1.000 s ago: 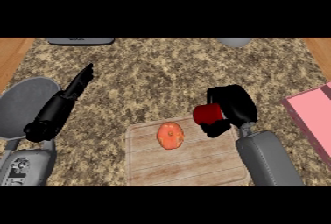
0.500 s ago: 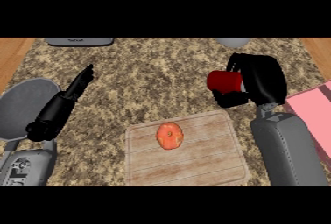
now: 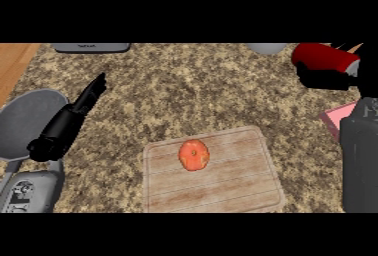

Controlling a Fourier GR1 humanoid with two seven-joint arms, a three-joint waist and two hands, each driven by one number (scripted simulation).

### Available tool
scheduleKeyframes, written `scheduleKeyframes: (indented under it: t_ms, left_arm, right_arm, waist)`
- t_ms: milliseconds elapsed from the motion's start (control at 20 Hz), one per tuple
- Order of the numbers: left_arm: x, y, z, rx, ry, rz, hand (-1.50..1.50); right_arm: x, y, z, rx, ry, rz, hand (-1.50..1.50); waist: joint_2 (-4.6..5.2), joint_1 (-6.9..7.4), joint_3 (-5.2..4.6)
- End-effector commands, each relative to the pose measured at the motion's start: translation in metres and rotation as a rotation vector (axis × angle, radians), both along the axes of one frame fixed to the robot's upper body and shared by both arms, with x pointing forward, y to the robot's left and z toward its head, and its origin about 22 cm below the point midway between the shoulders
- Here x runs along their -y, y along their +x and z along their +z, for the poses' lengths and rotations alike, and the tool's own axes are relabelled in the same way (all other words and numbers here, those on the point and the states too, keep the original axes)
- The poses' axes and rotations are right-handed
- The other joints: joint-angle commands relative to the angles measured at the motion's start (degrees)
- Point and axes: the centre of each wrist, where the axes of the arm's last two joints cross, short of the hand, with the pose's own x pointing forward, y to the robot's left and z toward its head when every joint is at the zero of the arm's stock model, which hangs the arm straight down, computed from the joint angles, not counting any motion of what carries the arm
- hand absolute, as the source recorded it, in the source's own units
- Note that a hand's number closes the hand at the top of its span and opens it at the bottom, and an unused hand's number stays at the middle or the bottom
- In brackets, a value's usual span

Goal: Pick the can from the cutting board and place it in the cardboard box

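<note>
Carrying is the step in hand: the right hand has its fingers curled round the red can, well beyond the far right corner of the cutting board. Next, I judge, the can must come over the pink box right of the board and go down inside. The left hand rests straight-fingered left of the board.

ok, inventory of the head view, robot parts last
red cylindrical can: one, red, top right, in right hand
pale wooden cutting board: one, tan, lower centre
orange round item: one, orange, on the board
pink box: one, pink, right edge, corner only
grey round disc: one, grey, left edge
dark grey object: one, top edge, cut off
light grey rounded object: one, top edge, cut off
speckled stone counter: one, brown-grey
left hand: one, black, open, left
right hand: one, black, curled round the can, top right
</note>
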Motion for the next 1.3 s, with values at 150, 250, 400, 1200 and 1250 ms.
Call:
scheduleKeyframes:
  t_ms: [150, 250, 400, 1200, 1250]
  left_arm:
    - [0.000, -0.016, -0.004, 0.022, 0.002, -0.015, 0.00]
    - [0.001, -0.002, 0.012, -0.005, -0.008, -0.016, 0.00]
    - [0.011, -0.005, 0.004, 0.004, 0.001, -0.020, 0.00]
    - [-0.002, -0.006, 0.004, -0.003, 0.002, -0.016, 0.00]
    - [-0.014, -0.007, 0.011, -0.003, -0.008, -0.015, 0.00]
  right_arm:
    - [0.076, -0.005, 0.012, 0.050, 0.095, -0.168, 1.50]
    - [0.101, 0.008, 0.022, 0.035, 0.043, -0.207, 1.50]
    - [0.137, 0.001, 0.014, -0.101, -0.008, -0.216, 1.50]
    - [0.234, -0.024, -0.051, -0.706, 0.183, -0.145, -1.50]
    - [0.250, -0.034, -0.044, -0.713, 0.217, -0.063, -1.50]
  waist:
    - [0.08, 0.48, 0.02]
    - [0.22, 0.67, 0.03]
    - [0.19, 0.48, 0.03]
    - [0.14, 0.51, 0.02]
    - [0.11, 0.50, 0.03]
